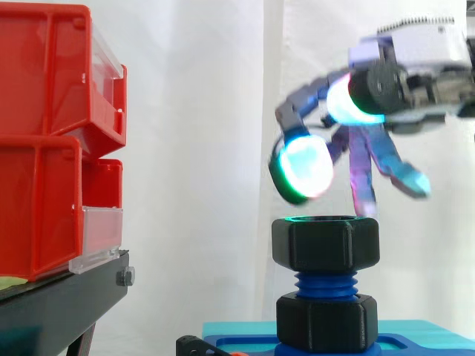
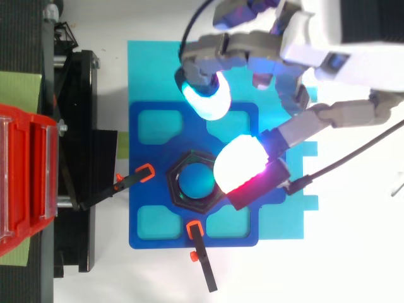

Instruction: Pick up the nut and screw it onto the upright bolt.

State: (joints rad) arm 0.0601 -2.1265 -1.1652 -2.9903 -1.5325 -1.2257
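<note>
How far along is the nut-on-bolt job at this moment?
Done: the nut sits on top of the upright blue bolt, so picking and placing look finished. In hand: nothing. The hand hovers just above the nut, fingers spread, apparently clear of it. Left: bare threads show between the nut and the lower black hex collar, so more screwing down seems needed.

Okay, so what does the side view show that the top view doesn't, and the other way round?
Side view: the blue threads of the bolt between the nut and a lower black hex piece, with the hand hanging clear above the nut. Top view: the blue plate with its pockets, and two orange-tipped clamps. Both: hand, nut, red bins.
</note>
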